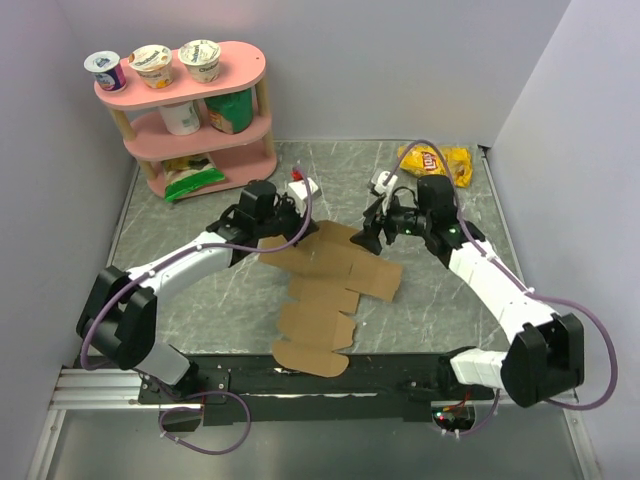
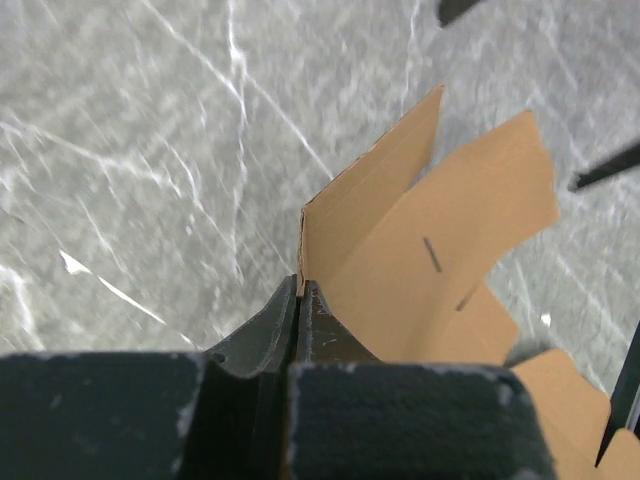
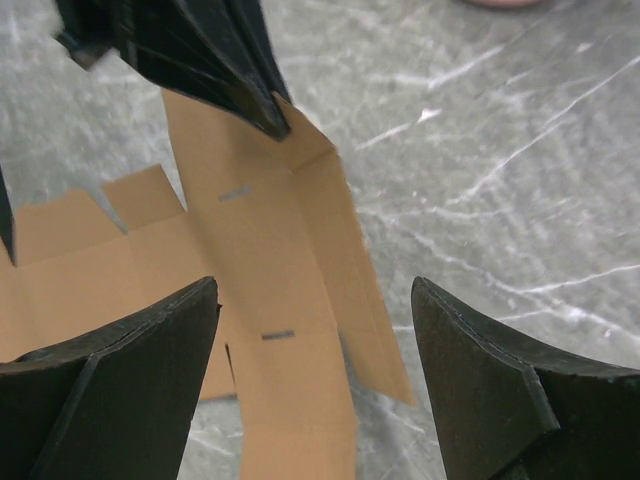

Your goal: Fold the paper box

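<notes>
LEFT: left gripper (image 2: pixel 300 290) pinched tight on a far-left flap edge of the paper box (image 2: pixel 440 250), holding it raised to start a crease | RIGHT: right gripper (image 3: pixel 312 290) spread wide, empty, poised over the far panel, probably to steady it | BOX: die-cut cardboard sheet, mostly unfolded, held up off the marbled table (image 1: pixel 190 300) between both arms

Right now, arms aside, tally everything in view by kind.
Cups: 4
Green tub: 1
Snack bags: 2
Paper box, flat sheet: 1
Pink shelf: 1
Total: 9
</notes>
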